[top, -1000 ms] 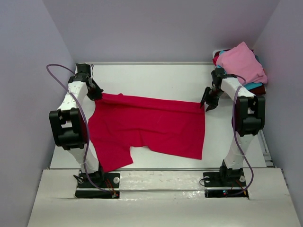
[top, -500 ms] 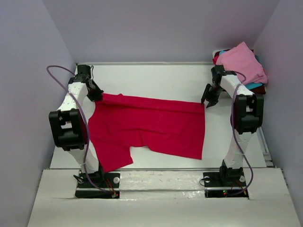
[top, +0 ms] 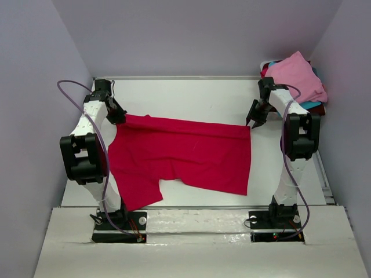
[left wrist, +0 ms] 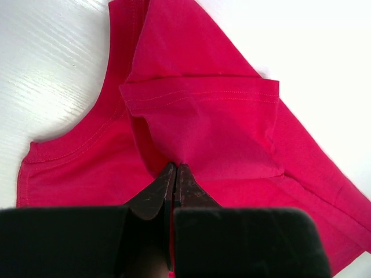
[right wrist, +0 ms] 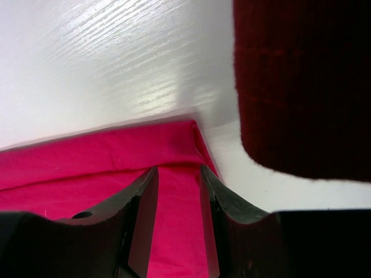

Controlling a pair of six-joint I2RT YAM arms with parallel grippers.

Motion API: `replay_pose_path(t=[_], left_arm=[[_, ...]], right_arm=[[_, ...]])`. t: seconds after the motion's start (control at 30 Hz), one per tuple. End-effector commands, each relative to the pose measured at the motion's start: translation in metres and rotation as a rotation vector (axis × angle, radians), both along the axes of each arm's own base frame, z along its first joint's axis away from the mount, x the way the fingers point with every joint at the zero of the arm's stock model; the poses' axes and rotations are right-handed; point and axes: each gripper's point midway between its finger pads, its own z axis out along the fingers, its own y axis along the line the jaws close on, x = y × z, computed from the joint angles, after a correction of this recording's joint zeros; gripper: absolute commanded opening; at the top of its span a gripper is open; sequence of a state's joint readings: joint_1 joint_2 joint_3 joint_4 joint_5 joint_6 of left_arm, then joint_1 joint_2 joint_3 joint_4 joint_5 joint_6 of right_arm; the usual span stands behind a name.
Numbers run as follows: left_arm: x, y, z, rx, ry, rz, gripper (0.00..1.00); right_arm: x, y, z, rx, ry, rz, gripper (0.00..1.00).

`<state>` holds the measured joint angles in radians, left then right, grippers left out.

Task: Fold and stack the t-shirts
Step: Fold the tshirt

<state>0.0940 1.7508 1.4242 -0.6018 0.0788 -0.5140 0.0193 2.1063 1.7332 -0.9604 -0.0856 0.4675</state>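
On the white table (top: 191, 95), the red t-shirt (top: 185, 156) lay at frame centre, its far side folded over. The left gripper (left wrist: 175, 168) was clamped on its sleeve. The right gripper (right wrist: 178, 169) straddled the hem corner, jaws apart. Other t-shirts (top: 295, 78) sat heaped upper right, so folding looked barely begun.

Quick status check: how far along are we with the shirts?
Done: the red shirt lies on the table with its far side folded over. In hand: the left gripper pinches it near a sleeve; the right gripper, jaws apart, sits over its far right corner. Left: the remaining folds, plus the pink shirt and those under it.
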Motion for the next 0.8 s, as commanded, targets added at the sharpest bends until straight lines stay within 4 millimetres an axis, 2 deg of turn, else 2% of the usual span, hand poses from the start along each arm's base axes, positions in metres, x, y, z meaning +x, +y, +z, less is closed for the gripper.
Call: replay_pose_path(t=[0.0,0.47,0.77], left_arm=[[0.000,0.003,0.020,0.003,-0.051,0.003,0.06],[0.000,0.003,0.019,-0.001,-0.051,0.004,0.06],[0.000,0.002,0.019,-0.007,-0.055,0.005,0.06]], right_arm=[[-0.001,-0.002,-0.005,0.009,0.011,-0.013,0.40],[-0.012,-0.002,-0.018,0.008,0.072,0.010,0.37],[-0.031,-0.002,-0.028,0.013,0.123,0.023,0.37]])
